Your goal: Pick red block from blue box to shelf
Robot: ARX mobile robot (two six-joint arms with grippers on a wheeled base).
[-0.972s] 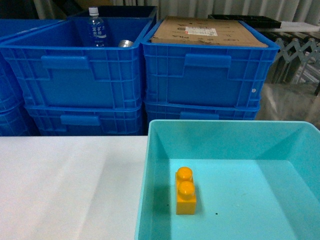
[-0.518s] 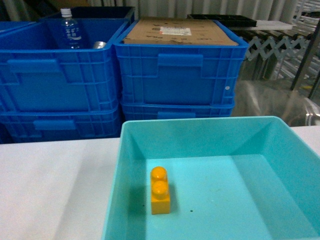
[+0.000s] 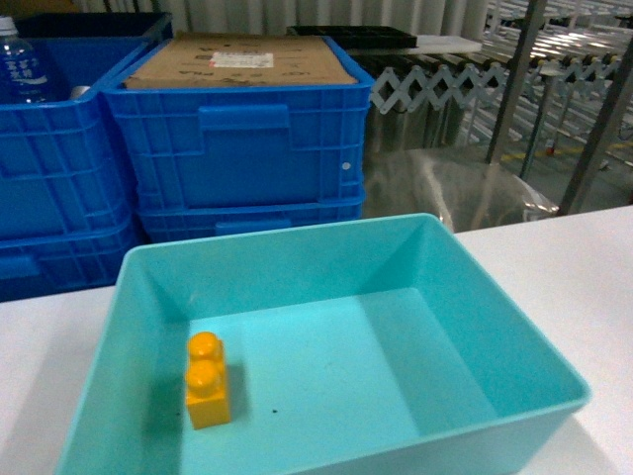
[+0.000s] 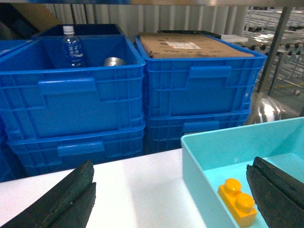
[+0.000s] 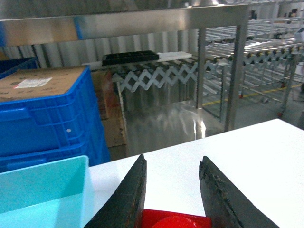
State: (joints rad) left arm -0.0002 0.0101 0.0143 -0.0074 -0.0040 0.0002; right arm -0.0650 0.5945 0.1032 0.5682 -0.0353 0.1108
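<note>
**Red block pinched in right gripper, outside the blue box**

Head view. The blue box (image 3: 499,327) sits on the white table (image 3: 584,257), its near left corner cut by the frame edge. Inside it, near its left wall, lies an orange-yellow two-stud brick (image 3: 207,380), studs up, lying flat on the box floor. No red piece shows on the box floor. Behind the box stand stacked dark blue crates (image 3: 247,148); the one directly behind carries a cardboard sheet (image 3: 237,61) on top. A water bottle (image 3: 25,69) stands in the crate further left of the box. Steel shelf bars (image 3: 554,59) rise behind and to the right of the box. Neither gripper appears here.

Left wrist view. The left gripper (image 4: 175,194) has its fingers spread wide, one dark pad at the lower left, the other at the lower right, nothing between them. The right pad overlaps the blue box (image 4: 204,142); the left pad is over the table outside the box. The two-stud brick (image 4: 237,204) lies in the box, close to its near-left wall. The bottle (image 4: 72,47) and a metal can (image 4: 114,61) stand in the crate beyond the box.

Right wrist view. The right gripper (image 5: 173,199) pinches the red block (image 5: 173,221) between its two dark fingers; only the block's top edge shows at the frame bottom. The block is to the right of the blue box (image 5: 45,194), outside its wall, over the table. Whether it touches the table cannot be told. The shelf (image 5: 223,61) stands beyond the table.
</note>
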